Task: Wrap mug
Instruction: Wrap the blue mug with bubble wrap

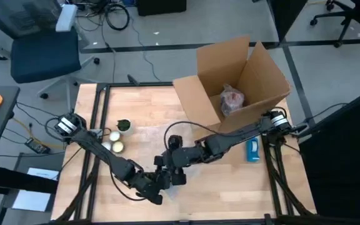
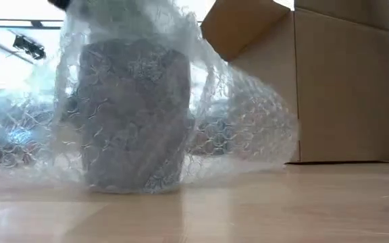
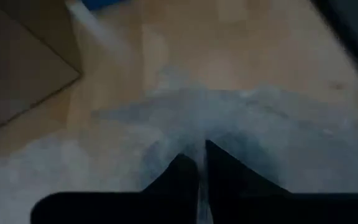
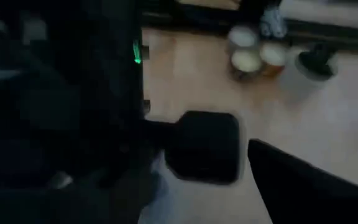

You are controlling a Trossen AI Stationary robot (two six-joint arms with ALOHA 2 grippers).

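A grey mug (image 2: 134,115) stands upright on the wooden table, covered in clear bubble wrap (image 2: 248,135) that bulges out to its right. From above, both arms meet over it near the table's front middle. My left gripper (image 1: 158,190) comes from the left and is shut on the bubble wrap (image 3: 247,124). My right gripper (image 1: 175,164) comes from the right and sits just behind the left one, over the mug. The arms hide the mug in the high view. My left gripper pinches the bubble wrap's sheet (image 3: 199,140) between its two fingers (image 3: 229,177). They come at it slanting down from above. Beyond the fingers the sheet spreads out over the table. One layer or several, I cannot tell.
An open cardboard box (image 1: 236,81) stands at the back right with a wrapped item (image 1: 232,100) inside. A blue object (image 1: 253,150) lies near the right arm's base. Small pale-topped jars (image 1: 114,140) and a dark green piece (image 1: 123,125) sit at the left.
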